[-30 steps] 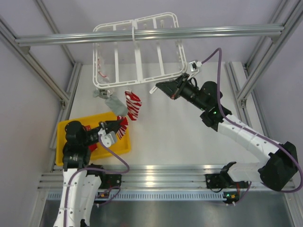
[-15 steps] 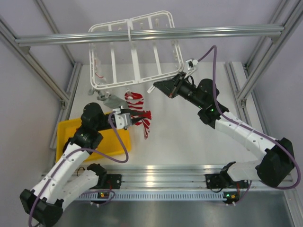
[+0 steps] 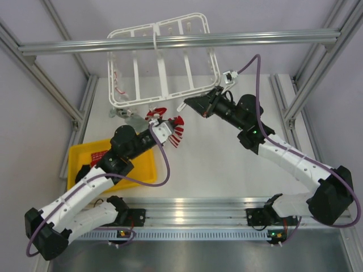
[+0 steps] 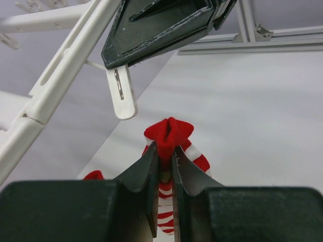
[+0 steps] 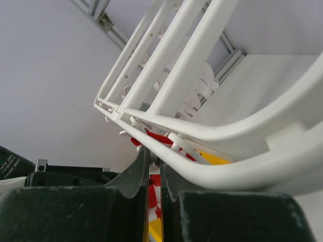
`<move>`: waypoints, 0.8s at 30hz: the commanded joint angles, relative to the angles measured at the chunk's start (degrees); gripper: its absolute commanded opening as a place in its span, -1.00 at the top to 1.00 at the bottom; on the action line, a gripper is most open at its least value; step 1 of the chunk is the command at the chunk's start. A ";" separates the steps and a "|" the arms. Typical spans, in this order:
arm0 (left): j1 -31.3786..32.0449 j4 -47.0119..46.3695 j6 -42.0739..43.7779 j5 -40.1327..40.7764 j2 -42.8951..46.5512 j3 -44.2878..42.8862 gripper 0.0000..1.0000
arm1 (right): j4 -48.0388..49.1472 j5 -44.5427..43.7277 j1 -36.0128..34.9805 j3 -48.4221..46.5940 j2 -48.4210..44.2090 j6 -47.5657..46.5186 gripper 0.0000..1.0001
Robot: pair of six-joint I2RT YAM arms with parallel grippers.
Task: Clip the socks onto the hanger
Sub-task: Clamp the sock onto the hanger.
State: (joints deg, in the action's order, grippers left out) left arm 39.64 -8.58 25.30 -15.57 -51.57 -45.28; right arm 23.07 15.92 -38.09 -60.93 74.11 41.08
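The white hanger (image 3: 161,62) hangs tilted under the top rail. My left gripper (image 3: 165,134) is shut on a red sock with white stripes (image 3: 176,129) and holds it up just below the hanger's near edge. In the left wrist view the sock (image 4: 169,135) bunches between my shut fingers (image 4: 151,166), under a dangling white clip (image 4: 122,92). A second red sock (image 3: 154,115) hangs at the hanger's near edge. My right gripper (image 3: 188,105) is shut on a hanger clip (image 5: 155,162) at the frame's near right corner (image 5: 242,151).
A yellow tray (image 3: 144,165) lies at the near left under my left arm. A grey cloth (image 3: 122,113) lies below the hanger's left corner. An aluminium rail (image 3: 181,41) crosses above the hanger, and frame posts stand at both sides.
My left arm has carried the striped sock out of the yellow tray, up and right to the hanger's near edge. The hanger swung slightly left; my right gripper has kept its hold.
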 commanded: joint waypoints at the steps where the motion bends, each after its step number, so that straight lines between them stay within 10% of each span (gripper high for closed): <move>1: 0.27 -10.57 1.59 5.46 1.91 2.64 1.00 | 0.13 1.04 0.12 -1.91 -1.16 -0.74 1.00; 24: 3.60 -28.24 30.15 5.46 0.51 13.46 1.00 | -3.38 3.41 -0.06 -3.06 -0.19 -1.18 1.00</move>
State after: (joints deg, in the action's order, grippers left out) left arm 42.65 -29.08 49.39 -10.76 -50.57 -32.21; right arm 21.69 16.82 -38.09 -61.28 74.11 40.64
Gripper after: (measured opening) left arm 0.162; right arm 0.038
